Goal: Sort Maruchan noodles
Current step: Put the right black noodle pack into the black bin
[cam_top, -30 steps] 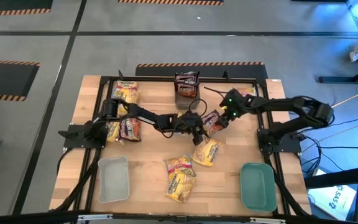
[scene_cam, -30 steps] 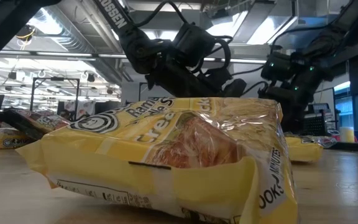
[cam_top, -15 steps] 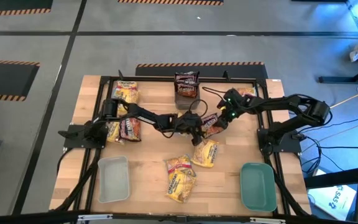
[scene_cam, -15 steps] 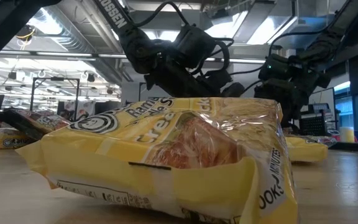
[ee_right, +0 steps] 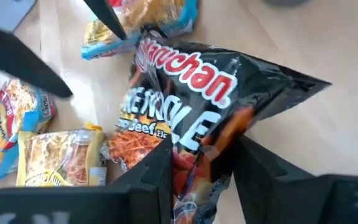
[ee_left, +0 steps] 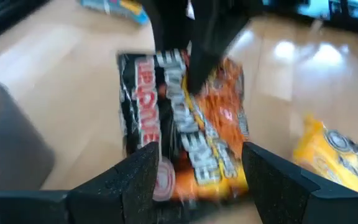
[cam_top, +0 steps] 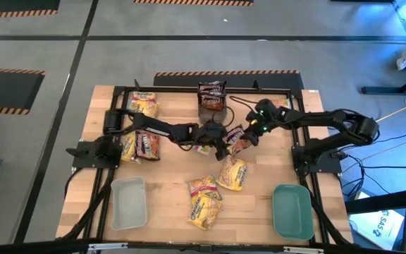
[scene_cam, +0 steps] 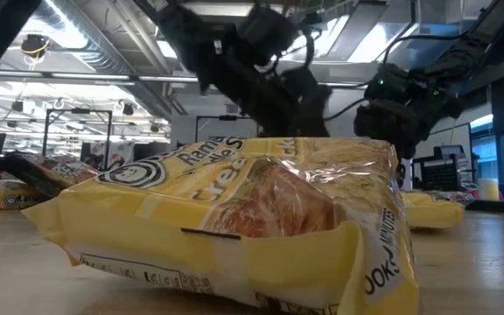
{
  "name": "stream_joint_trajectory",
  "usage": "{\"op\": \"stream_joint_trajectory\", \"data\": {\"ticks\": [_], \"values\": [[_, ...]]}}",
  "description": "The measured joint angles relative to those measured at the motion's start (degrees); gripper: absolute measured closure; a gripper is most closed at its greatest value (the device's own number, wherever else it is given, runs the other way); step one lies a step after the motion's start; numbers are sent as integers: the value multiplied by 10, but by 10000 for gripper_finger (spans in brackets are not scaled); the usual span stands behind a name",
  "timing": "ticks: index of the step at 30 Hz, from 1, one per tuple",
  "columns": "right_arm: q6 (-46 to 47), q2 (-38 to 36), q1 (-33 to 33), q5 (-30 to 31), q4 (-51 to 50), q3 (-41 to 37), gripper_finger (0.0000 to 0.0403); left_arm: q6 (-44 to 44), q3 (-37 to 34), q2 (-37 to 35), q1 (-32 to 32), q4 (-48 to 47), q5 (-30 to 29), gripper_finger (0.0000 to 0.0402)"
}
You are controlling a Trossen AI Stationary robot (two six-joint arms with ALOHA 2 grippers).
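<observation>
The dark packet reads "Maruchan"; the yellow packet "MINUTES".

Three trays, one pale grey, one darker grey, one teal; two dark arms; several scattered noodle packets, count unclear.

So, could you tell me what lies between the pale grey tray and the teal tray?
In the high view, a yellow noodle packet lies between the pale grey tray and the teal tray.

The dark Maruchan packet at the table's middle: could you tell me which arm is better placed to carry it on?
Probably the right: the right tool is shut on the dark packet, while the left tool is open beside it.
</observation>
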Motion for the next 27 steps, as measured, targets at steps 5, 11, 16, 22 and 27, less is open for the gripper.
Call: {"op": "stream_joint_trajectory", "data": {"ticks": [5,11,16,22,27], "values": [[-20,-39,8,23,-3,0,287,21,-1,-53,-10,-57,4,177],[-46,-55,60,59,2,0,302,32,0,-91,-6,-68,4,160],[-62,-55,107,100,19,0,336,16,0,-98,10,-94,23,129],[-83,-55,145,154,48,0,352,-8,0,-98,23,-106,34,121],[-91,-55,162,183,68,0,352,-23,0,-97,29,-105,52,124]]}}
